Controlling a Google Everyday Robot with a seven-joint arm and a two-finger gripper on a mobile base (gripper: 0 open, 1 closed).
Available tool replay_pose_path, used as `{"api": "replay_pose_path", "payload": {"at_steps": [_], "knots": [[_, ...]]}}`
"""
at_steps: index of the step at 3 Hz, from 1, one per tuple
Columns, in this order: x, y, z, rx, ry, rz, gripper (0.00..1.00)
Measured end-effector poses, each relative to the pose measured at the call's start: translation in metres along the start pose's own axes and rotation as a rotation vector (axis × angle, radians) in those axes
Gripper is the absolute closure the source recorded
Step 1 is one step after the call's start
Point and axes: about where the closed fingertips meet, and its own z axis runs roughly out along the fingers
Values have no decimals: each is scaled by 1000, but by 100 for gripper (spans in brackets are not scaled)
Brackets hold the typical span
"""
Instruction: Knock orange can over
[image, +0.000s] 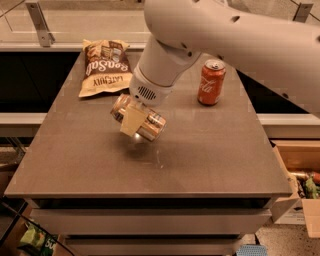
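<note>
The orange can (149, 125) is a bronze metallic can held tipped in the air, slanting from upper left to lower right, above the middle of the grey table (210, 150). My gripper (133, 120) is right on the can, with a cream part across the can's middle, and my white arm reaches down to it from the upper right. A dark shadow lies on the table just under the can. The can's ends show on either side of the gripper.
A red Coca-Cola can (211, 82) stands upright at the back right of the table. A brown chip bag (103, 67) lies flat at the back left. A cardboard box (300, 195) with items sits on the floor to the right.
</note>
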Motion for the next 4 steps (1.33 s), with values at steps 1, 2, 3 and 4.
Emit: {"api": "replay_pose_path", "payload": {"at_steps": [1,2,3,4], "knots": [[1,1,11,-10,64,-9,100],[-1,2,23,-18,152,-31,100],[-3,2,31,-27,203,-50,100],[-5,1,38,-34,231,-65,100]]}}
